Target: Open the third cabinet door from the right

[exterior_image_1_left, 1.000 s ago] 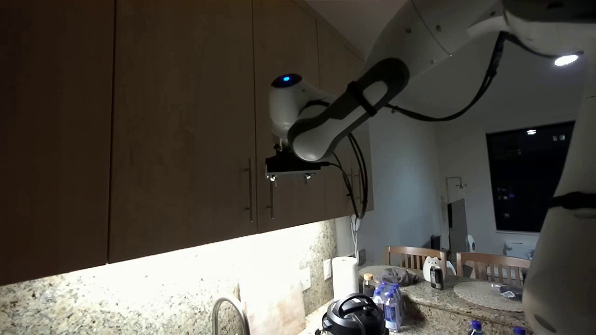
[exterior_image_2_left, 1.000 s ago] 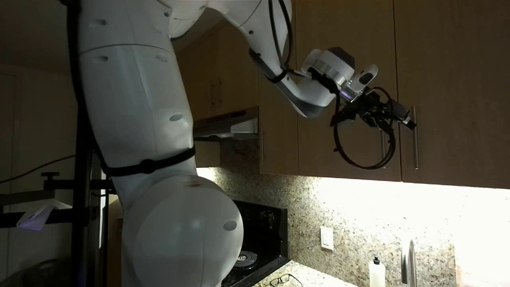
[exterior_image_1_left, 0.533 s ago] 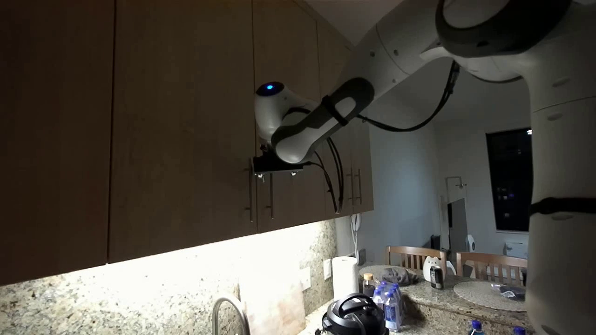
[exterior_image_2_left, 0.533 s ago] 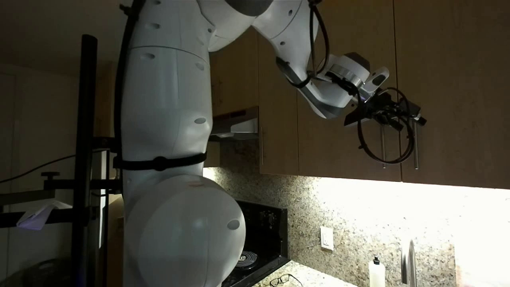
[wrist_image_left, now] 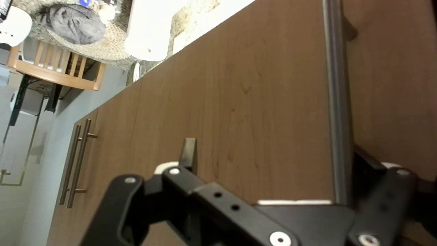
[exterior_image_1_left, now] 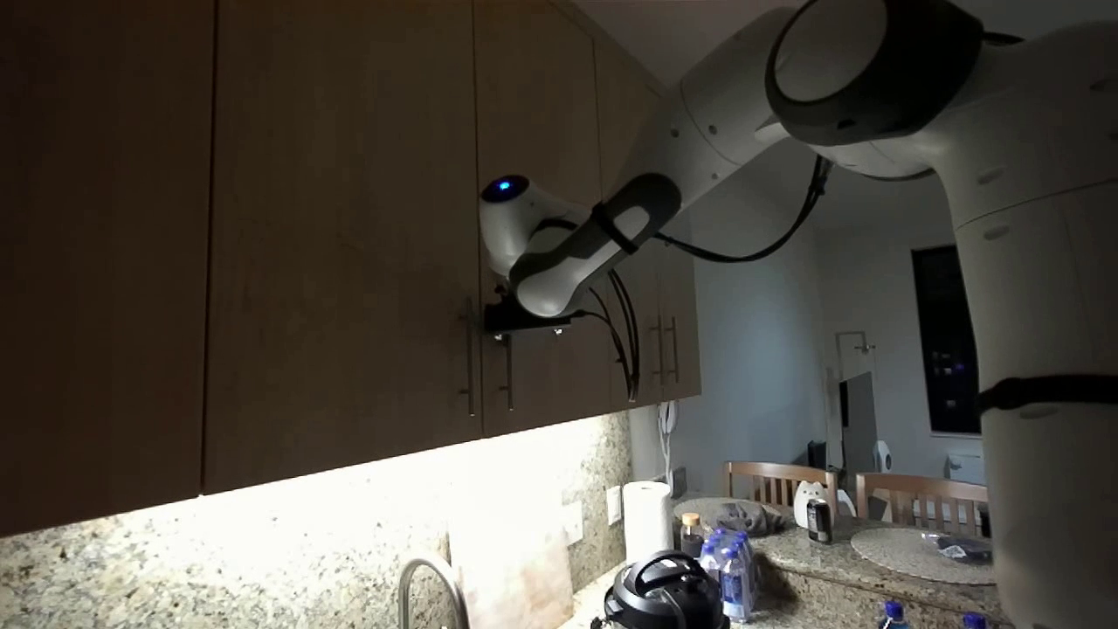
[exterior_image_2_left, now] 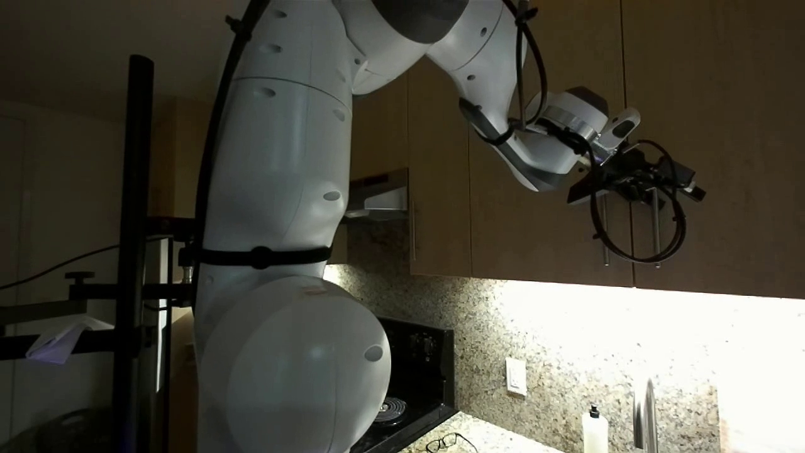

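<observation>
The third cabinet door from the right shows in both exterior views [exterior_image_1_left: 537,96] [exterior_image_2_left: 723,138] and the wrist view [wrist_image_left: 245,109]. It is plain tan wood and looks closed. Its slim metal bar handle [exterior_image_1_left: 510,380] is at its lower left and also shows in the wrist view [wrist_image_left: 336,102]. My gripper is in front of the handle's upper part in an exterior view [exterior_image_2_left: 677,196]. In the wrist view, upside down, the gripper [wrist_image_left: 277,153] is open. The bar runs between its fingers, close beside the right-hand one; whether they touch I cannot tell.
The neighbouring door's bar handle [exterior_image_1_left: 469,362] [exterior_image_2_left: 605,233] is just left of this one. Two more handles [wrist_image_left: 76,164] are farther right. A cable loop [exterior_image_2_left: 666,251] hangs below the gripper. A faucet [exterior_image_1_left: 428,568], paper towel roll [exterior_image_1_left: 648,520] and black headset [exterior_image_1_left: 665,594] are below.
The arm and gripper have moved right in an exterior view, passing in front of the handles. In the latest half second they also lowered slightly. The doors have not moved.
</observation>
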Controlling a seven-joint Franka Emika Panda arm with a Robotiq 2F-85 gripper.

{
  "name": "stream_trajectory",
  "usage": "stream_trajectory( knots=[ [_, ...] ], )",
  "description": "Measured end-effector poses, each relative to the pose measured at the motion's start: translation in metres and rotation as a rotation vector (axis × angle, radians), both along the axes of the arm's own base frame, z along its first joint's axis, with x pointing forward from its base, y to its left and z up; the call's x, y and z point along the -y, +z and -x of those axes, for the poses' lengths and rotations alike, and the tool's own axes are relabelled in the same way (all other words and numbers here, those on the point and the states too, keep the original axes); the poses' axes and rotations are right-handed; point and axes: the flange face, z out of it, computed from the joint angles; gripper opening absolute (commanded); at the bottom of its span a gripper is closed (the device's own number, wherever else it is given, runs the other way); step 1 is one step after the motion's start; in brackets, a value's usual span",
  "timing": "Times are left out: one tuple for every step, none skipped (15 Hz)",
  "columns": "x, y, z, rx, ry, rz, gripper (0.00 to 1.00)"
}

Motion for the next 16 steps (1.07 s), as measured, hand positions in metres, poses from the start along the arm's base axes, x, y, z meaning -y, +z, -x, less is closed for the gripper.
stream_trajectory(
  knots=[
    [0.001, 0.0, 0.0, -0.001, -0.002, 0.001, 1.0],
    [0.001, 0.0, 0.0, -0.001, -0.004, 0.001, 1.0],
    [0.001, 0.0, 0.0, -0.001, -0.004, 0.001, 1.0],
    [0.001, 0.0, 0.0, -0.001, -0.004, -0.001, 1.0],
    [0.001, 0.0, 0.0, -0.001, -0.005, -0.003, 1.0],
    [0.002, 0.0, 0.0, 0.0, -0.009, -0.01, 1.0],
    [0.002, 0.001, 0.0, 0.001, -0.012, -0.016, 1.0],
    [0.003, 0.001, 0.0, 0.004, -0.016, -0.024, 1.0],
    [0.003, 0.001, 0.001, 0.006, -0.022, -0.036, 1.0],
    [0.004, 0.001, 0.002, 0.01, -0.031, -0.052, 1.0],
    [0.005, 0.001, 0.003, 0.013, -0.039, -0.066, 1.0],
    [0.006, 0.001, 0.005, 0.019, -0.049, -0.077, 1.0],
    [0.006, 0.001, 0.009, 0.028, -0.061, -0.089, 1.0],
    [0.007, 0.001, 0.013, 0.035, -0.073, -0.099, 1.0],
    [0.007, 0.001, 0.017, 0.04, -0.081, -0.106, 1.0],
    [0.007, 0.0, 0.022, 0.044, -0.09, -0.113, 1.0]
  ],
)
